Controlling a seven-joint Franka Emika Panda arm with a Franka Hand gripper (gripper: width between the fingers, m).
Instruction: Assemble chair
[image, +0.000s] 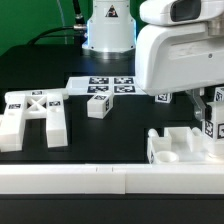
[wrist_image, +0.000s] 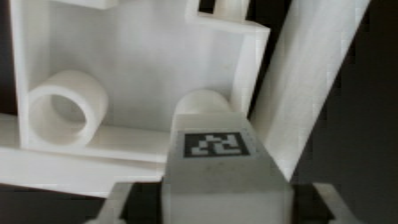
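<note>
End effector (image: 208, 112) clamped on leg (wrist_image: 217, 145) near seat (image: 172, 148); risk: leg tilts in grip, jams against seat wall.

A black table (image: 50, 72) fronts a green backdrop (image: 28, 20).

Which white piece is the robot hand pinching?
The tagged leg by the seat block, clamped in the gripper; the X-braced frame and small block lie free.

Fingers (image: 200, 110) clamp tagged leg (image: 210, 127) at seat block (image: 175, 148); X-braced frame (image: 35, 112) at exterior view's left.
</note>
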